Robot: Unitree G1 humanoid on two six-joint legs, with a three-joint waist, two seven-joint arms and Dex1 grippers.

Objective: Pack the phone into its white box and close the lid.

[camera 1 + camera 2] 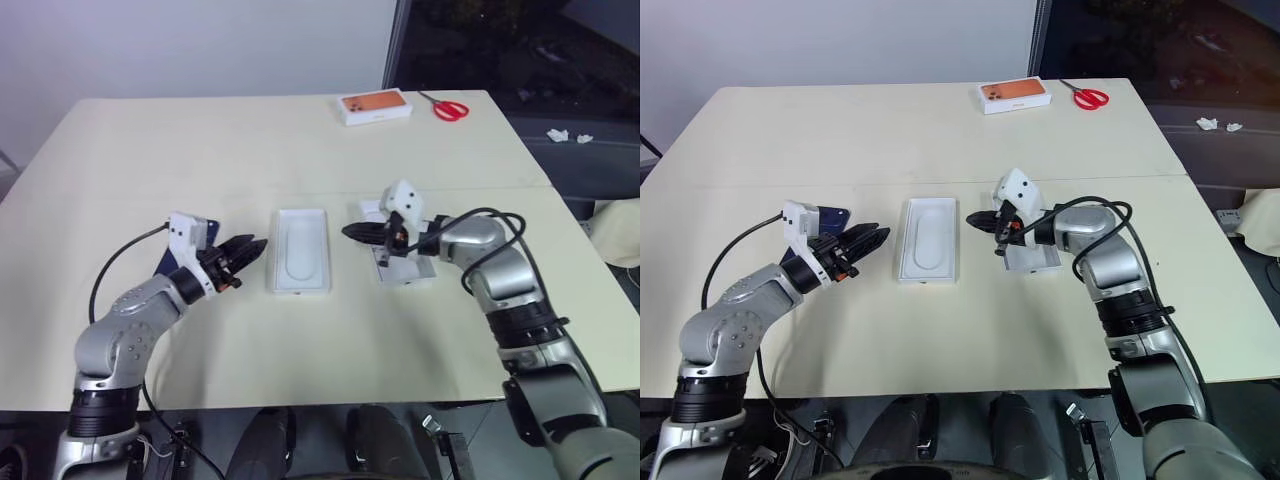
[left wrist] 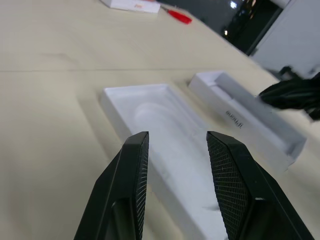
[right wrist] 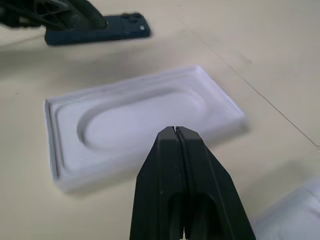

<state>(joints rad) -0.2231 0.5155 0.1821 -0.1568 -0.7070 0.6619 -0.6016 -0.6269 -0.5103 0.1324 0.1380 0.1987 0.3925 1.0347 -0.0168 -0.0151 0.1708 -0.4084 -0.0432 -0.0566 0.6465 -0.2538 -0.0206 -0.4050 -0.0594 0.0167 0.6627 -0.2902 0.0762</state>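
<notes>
I had both arms hovering over the table (image 1: 120,140), nothing packed yet. My left gripper (image 1: 247,251) stood part open and empty, its ribbed black pads (image 2: 227,175) aimed toward the white box's base, a walled tray with a smooth oval recess. My right gripper (image 1: 358,233) was pinched fully shut on nothing, poised above the box's upturned lid, a crisp-edged cardboard piece lying just beside the base. The phone (image 3: 100,31), slim, dark navy, rounded at the corners with its camera bump showing, lay flat on the table behind my left wrist, well apart from the box. The lid was still off the box. By my reckoning we were at the very start: fetching the phone. Next I'd need the left arm to turn back to the phone, jaws wide enough for its slick edges, and grip it across the narrow sides
</notes>
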